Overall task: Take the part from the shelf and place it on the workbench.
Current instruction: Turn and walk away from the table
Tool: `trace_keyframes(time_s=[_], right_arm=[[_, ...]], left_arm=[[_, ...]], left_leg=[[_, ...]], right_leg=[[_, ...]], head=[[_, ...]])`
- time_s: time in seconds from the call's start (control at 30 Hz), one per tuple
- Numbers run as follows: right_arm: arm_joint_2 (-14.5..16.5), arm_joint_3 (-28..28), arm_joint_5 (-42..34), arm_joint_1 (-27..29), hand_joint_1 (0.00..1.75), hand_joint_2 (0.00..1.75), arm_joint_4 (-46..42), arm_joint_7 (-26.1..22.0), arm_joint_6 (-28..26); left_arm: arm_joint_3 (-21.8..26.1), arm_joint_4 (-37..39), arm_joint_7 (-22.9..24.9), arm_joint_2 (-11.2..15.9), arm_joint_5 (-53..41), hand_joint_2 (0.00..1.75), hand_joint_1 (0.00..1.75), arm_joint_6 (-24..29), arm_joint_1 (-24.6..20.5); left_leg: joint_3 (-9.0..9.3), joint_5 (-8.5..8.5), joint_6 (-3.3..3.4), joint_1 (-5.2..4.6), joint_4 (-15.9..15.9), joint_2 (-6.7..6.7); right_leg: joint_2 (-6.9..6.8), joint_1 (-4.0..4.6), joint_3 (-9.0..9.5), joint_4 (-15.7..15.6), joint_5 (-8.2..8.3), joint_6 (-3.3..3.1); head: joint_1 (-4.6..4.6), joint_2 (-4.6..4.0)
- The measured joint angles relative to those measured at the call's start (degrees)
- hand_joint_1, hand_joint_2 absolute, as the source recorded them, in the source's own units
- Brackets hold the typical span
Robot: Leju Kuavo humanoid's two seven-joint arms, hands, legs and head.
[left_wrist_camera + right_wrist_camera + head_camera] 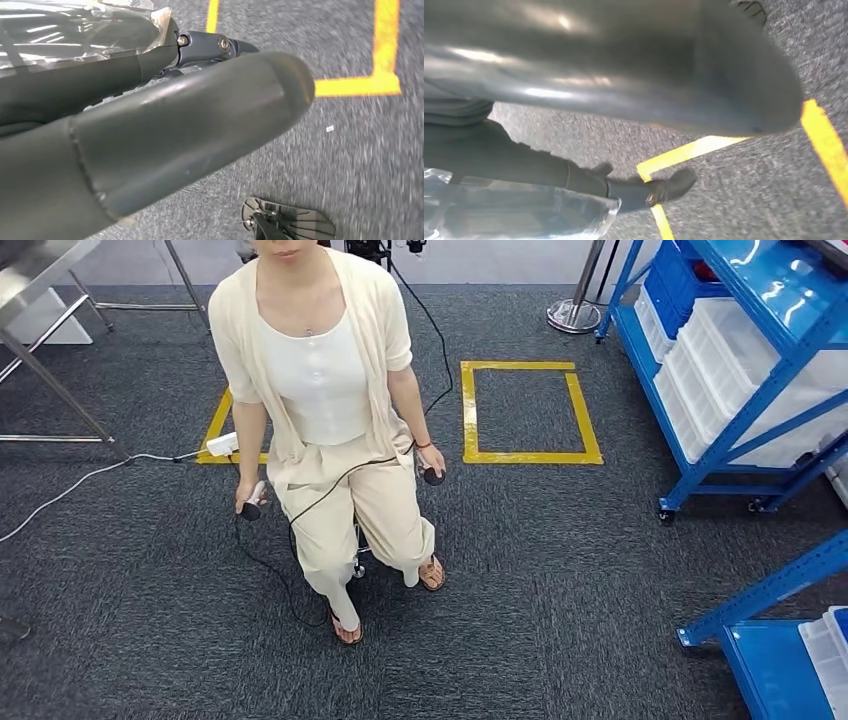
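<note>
No part can be made out; the white bins on the blue shelf at the right hide what they hold. In the left wrist view my left hand hangs over the grey carpet, thick thumb and dark fingers stretched out with nothing between them. My right hand hangs the same way in the right wrist view, its dark fingers straight and holding nothing. A steel table stands at the far left.
A person sits on a stool straight ahead, a controller in each hand, with cables trailing on the carpet. Behind the person is a yellow taped square. A second blue shelf stands at the near right, a pole base at the back.
</note>
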Motion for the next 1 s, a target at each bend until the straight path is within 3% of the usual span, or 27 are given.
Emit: trace_keyframes(time_s=[0.07, 0.1, 0.13, 0.2, 0.27, 0.33, 0.4, 0.47, 0.53, 0.6, 0.63, 0.67, 0.7, 0.73, 0.77, 0.83, 0.87, 0.9, 0.93, 1.0], right_arm=[[0.0, 0.0, 0.1, 0.0, 0.00, 0.00, 0.0, 0.0, 0.0], [0.0, 0.0, 0.2, 0.0, 0.00, 0.00, 0.0, 0.0, 0.1], [0.0, 0.0, 0.2, 0.0, 0.00, 0.00, 0.0, 0.0, 0.1], [0.0, 0.0, 0.3, 0.0, 0.00, 0.00, 0.0, 0.0, 0.1], [0.1, 0.0, 0.3, -0.1, 0.00, 0.00, 0.0, 0.0, 0.2], [0.1, 0.0, 0.3, -0.1, 0.00, 0.00, 0.0, 0.0, 0.2], [0.1, 0.0, 0.3, 0.0, 0.00, 0.00, 0.0, 0.0, 0.3], [0.0, 0.0, 0.4, 0.1, 0.00, 0.00, 0.0, 0.0, 0.3], [0.0, 0.0, 0.5, -0.1, 0.00, 0.00, 0.0, 0.0, 0.4], [0.1, 0.0, 0.5, -0.1, 0.00, 0.00, 0.0, 0.0, 0.5], [0.1, 0.0, 0.5, 0.0, 0.00, 0.00, 0.0, 0.0, 0.6], [0.0, 0.0, 0.5, 0.1, 0.00, 0.00, 0.0, 0.0, 0.6], [0.0, 0.0, 0.5, 0.1, 0.00, 0.00, 0.0, 0.0, 0.7], [0.0, 0.0, 0.5, 0.1, 0.00, 0.00, 0.0, 0.0, 0.8], [0.0, 0.0, 0.5, 0.0, 0.00, 0.00, 0.0, 0.0, 0.9], [0.0, 0.0, 0.5, -0.2, 0.00, 0.00, 0.0, 0.0, 0.9], [0.0, -0.1, 0.5, -0.2, 0.00, 0.00, 0.0, 0.0, 0.9], [0.0, -0.1, 0.5, -0.2, 0.00, 0.00, 0.0, 0.0, 0.9], [0.0, -0.1, 0.4, -0.1, 0.00, 0.00, 0.0, 0.0, 0.9], [0.0, -0.2, 0.4, -0.1, 0.00, 0.00, 0.0, 0.0, 0.9]], left_arm=[[0.0, 0.0, 0.1, 0.0, 0.0, 0.00, 0.00, 0.0, 0.3], [0.0, 0.0, 0.1, 0.0, 0.0, 0.00, 0.00, 0.1, 0.4], [0.0, 0.0, 0.1, 0.0, 0.1, 0.00, 0.00, 0.1, 0.4], [0.0, 0.0, 0.1, 0.0, 0.1, 0.00, 0.00, 0.1, 0.4], [0.0, 0.0, 0.1, 0.0, 0.1, 0.00, 0.00, 0.1, 0.4], [0.1, 0.0, 0.2, 0.0, 0.1, 0.00, 0.00, 0.1, 0.4], [0.0, 0.0, 0.2, 0.0, 0.2, 0.00, 0.00, 0.1, 0.3], [0.1, 0.0, 0.2, 0.0, 0.3, 0.00, 0.00, 0.2, 0.3], [0.1, 0.0, 0.3, 0.0, 0.4, 0.00, 0.00, 0.3, 0.3], [0.1, 0.0, 0.3, 0.0, 0.5, 0.00, 0.00, 0.4, 0.4], [0.1, 0.0, 0.3, 0.0, 0.5, 0.00, 0.00, 0.4, 0.4], [0.1, 0.0, 0.3, 0.0, 0.5, 0.00, 0.00, 0.4, 0.3], [0.1, 0.0, 0.3, 0.0, 0.5, 0.00, 0.00, 0.4, 0.3], [0.1, 0.0, 0.3, 0.0, 0.5, 0.00, 0.00, 0.4, 0.3], [0.1, 0.0, 0.3, 0.0, 0.5, 0.00, 0.00, 0.4, 0.3], [0.1, 0.0, 0.3, 0.0, 0.4, 0.00, 0.00, 0.4, 0.3], [0.1, 0.0, 0.3, 0.0, 0.4, 0.00, 0.00, 0.4, 0.3], [0.1, 0.0, 0.3, -0.1, 0.3, 0.00, 0.00, 0.4, 0.2], [0.1, 0.0, 0.3, -0.1, 0.3, 0.00, 0.00, 0.4, 0.1], [0.1, 0.0, 0.3, -0.1, 0.3, 0.00, 0.00, 0.4, 0.0]], left_leg=[[-3.48, -3.30, 0.06, -0.01, 7.4, -1.84], [-4.52, -3.42, 0.10, 0.00, 9.2, -2.07], [-4.60, -2.34, 0.16, 0.03, 8.9, -2.21], [-2.16, 1.94, 0.36, 0.24, 2.7, -3.26], [0.45, 4.59, 0.50, 0.48, -3.6, -5.79], [1.13, 4.86, 0.84, 0.21, -5.5, -6.73], [1.28, 5.31, 1.73, -0.13, -6.0, -5.42], [1.46, 5.85, 2.77, -0.16, -6.8, -3.93], [1.41, 6.06, 3.35, -0.31, -7.0, -2.27], [1.28, 6.04, 3.47, -0.52, -7.0, -0.58], [1.24, 6.02, 3.45, -0.58, -7.0, 0.19], [1.25, 5.99, 3.39, -0.60, -7.0, 0.94], [1.32, 5.93, 3.30, -0.60, -7.0, 1.64], [1.47, 5.84, 3.13, -0.68, -7.0, 2.26], [1.69, 5.64, 2.81, -0.83, -7.0, 2.87], [2.21, 5.27, 2.07, -1.07, -6.9, 3.98], [2.49, 5.13, 1.70, -1.07, -7.0, 4.61], [2.70, 5.00, 1.33, -0.91, -7.0, 4.94], [2.74, 4.57, 0.96, -0.72, -6.6, 4.44], [2.03, 2.78, 0.44, -0.35, -4.4, 1.83]], right_leg=[[1.46, 0.35, -0.15, 0.0, 0.16, -0.48], [2.28, 0.48, -0.15, 0.1, 0.19, -0.52], [3.12, 0.56, -0.09, 0.1, 0.19, -0.52], [4.72, 0.59, 0.08, 0.2, 0.19, -0.48], [6.06, 0.81, -0.07, 0.4, 0.20, -0.19], [7.13, 0.90, -0.73, 0.4, 0.39, 0.54], [7.81, 0.74, -1.32, 0.3, 0.62, 1.40], [5.73, 0.84, -2.62, 2.5, -0.55, 1.55], [2.62, 0.84, -5.93, 8.9, -3.71, 1.06], [1.56, 0.63, -9.10, 15.3, -6.17, 1.12], [1.38, 0.54, -9.40, 16.3, -6.27, 1.46], [1.08, 0.45, -8.40, 14.8, -5.53, 1.94], [0.43, 0.38, -6.29, 11.3, -4.25, 2.42], [-1.09, 0.33, -3.79, 6.9, -2.88, 2.61], [-2.69, 0.48, -1.71, 3.1, -1.65, 2.68], [-4.46, 0.89, -0.15, 0.0, -0.52, 2.17], [-3.98, 1.17, -0.28, 0.0, -0.33, 1.94], [-3.17, 0.92, -0.17, -0.1, -0.16, 1.54], [-2.45, 0.64, -0.06, -0.2, 0.02, 1.19], [-1.34, -0.07, 0.20, -0.4, 0.44, 0.23]], head=[[-0.02, 0.00], [-0.02, -0.01], [-0.02, -0.01], [-0.04, -0.01], [-0.01, 0.00], [0.05, 0.01], [0.04, 0.01], [0.15, 0.01], [0.29, 0.01], [0.33, 0.00], [0.34, -0.01], [0.35, -0.01], [0.35, -0.01], [0.38, -0.01], [0.34, -0.01], [0.18, -0.01], [0.07, 0.00], [0.02, 0.01], [-0.04, 0.01], [-0.23, 0.01]])
